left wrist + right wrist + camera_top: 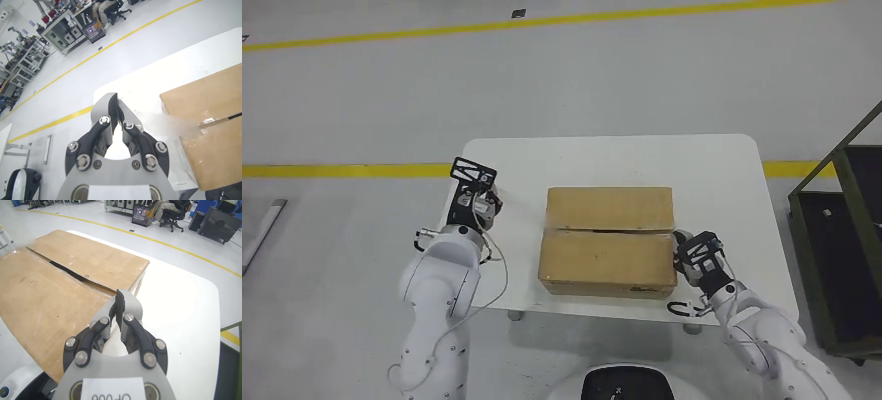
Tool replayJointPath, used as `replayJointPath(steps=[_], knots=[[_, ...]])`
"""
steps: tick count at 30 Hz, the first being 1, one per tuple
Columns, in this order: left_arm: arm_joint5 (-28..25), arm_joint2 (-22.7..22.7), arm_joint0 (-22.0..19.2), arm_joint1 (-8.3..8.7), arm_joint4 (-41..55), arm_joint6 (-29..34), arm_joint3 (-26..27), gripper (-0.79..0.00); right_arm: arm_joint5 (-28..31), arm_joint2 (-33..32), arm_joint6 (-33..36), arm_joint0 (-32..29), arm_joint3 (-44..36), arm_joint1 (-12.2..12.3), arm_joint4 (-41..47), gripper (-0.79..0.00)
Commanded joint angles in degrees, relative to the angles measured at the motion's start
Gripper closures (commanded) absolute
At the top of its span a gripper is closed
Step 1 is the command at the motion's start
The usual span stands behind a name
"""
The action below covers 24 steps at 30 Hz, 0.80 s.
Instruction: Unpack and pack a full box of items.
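The cardboard box (607, 240) sits in the middle of the white worktop (642, 160), nearer the near edge than the far one; its near side comes almost to that edge. Both top flaps lie down flat, and a dark slit (75, 274) runs along the seam between them.

The left gripper (117, 103) hangs over the worktop's left edge, apart from the box's left end; its fingers are pressed together, with a wisp of clear film showing at the tips. A clear tape strip (170, 123) stretches from the left end of the seam across the gap toward those fingers, so they appear clamped on it; the top view places this gripper (472, 175) well to the left of the box.

The right gripper (118, 300) is at the box's right end, just beside the near right corner and close to where the seam ends; its black pads (121, 302) meet with nothing between them. In the top view it (694, 247) sits against the box's right side, over the worktop's near right part.

A green-framed cart (842, 250) stands off the worktop's right edge; yellow floor lines (542, 20) cross the floor beyond the far edge.
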State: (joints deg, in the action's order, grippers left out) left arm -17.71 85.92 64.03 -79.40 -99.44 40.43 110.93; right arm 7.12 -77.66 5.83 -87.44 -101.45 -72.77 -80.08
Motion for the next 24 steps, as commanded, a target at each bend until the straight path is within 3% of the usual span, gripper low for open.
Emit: replayJointPath(steps=[1, 6, 11, 12, 13, 24], knots=[[0.6, 0.6, 0.1, 0.17, -1.5, -0.5, 0.1, -0.006, 0.0, 0.1, 0.1, 0.0, 0.1, 0.0, -0.1, 0.000], [2.5, 1.9, 0.1, 0.41, -2.5, -1.3, -0.5, -0.009, 0.0, 0.1, 0.1, -0.4, -0.1, 0.0, -0.4, 0.000], [3.4, 2.5, 0.0, 0.66, -3.8, -1.6, -2.2, -0.200, -0.2, -0.4, 0.2, -1.1, -0.5, 0.1, -0.5, 0.000], [3.9, 2.9, 0.1, 0.73, -4.7, -1.3, -2.6, -0.443, -0.3, -0.7, 0.1, -1.3, -0.9, 0.2, -0.4, 0.000], [4.4, 2.9, 0.2, 0.76, -5.5, -0.7, -2.9, -0.785, -0.3, -0.9, 0.1, -1.6, -1.1, 0.2, -0.3, 0.000], [8.4, 5.1, 2.5, 1.07, -7.5, 1.5, -3.6, -0.785, -0.9, -3.9, -0.4, -4.0, -2.4, 0.5, 1.5, 0.000]])
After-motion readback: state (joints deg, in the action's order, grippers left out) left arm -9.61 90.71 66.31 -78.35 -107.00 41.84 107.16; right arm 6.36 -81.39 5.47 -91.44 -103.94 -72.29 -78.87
